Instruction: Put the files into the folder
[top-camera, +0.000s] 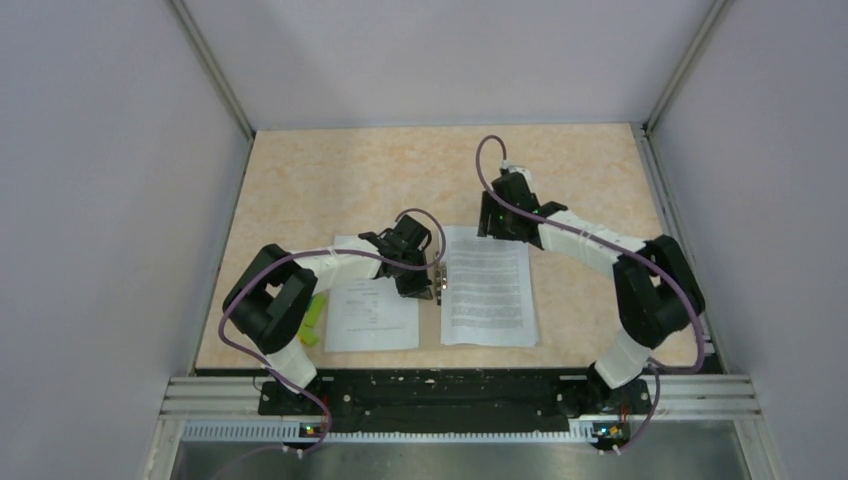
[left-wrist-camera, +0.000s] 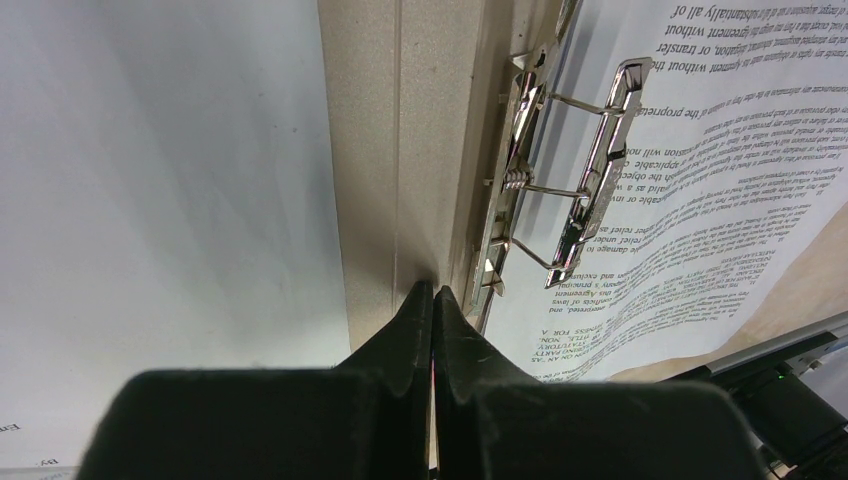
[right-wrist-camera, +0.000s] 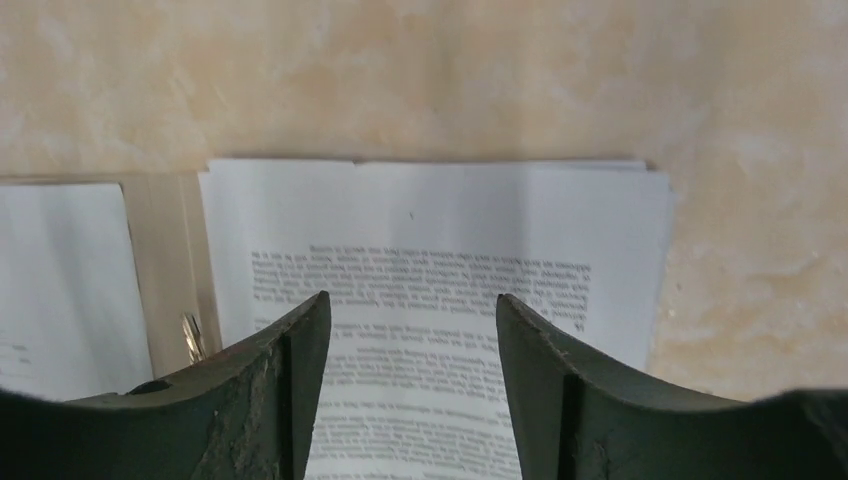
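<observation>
Left claw (left-wrist-camera: 432, 300): mine, clenched, tips pressed together with nothing between them, pointing down at the folder's middle strip just beside the clip.
Right claw (right-wrist-camera: 411, 300): mine, released, its fingers apart and bare, hanging over the far end of the files; I cannot tell whether it touches the paper.
Folder (left-wrist-camera: 400, 150): lies open and flat on the surface, mostly covered by paper, so only its tan middle strip shows between the sheet and the files.
Clip (left-wrist-camera: 560, 180): shiny metal, along the spine, at the inner edge of the files; I cannot tell whether it presses them down.
Files (top-camera: 487, 290): a flat stack of printed pages on the right side of the spine, its edges not quite squared at the far end.
Sheet (top-camera: 370, 315): white, mostly blank, flat on the left side of the spine.
Block (top-camera: 313, 320): green, near left, half hidden by my left arm.
Surface (top-camera: 340, 170): speckled beige.
</observation>
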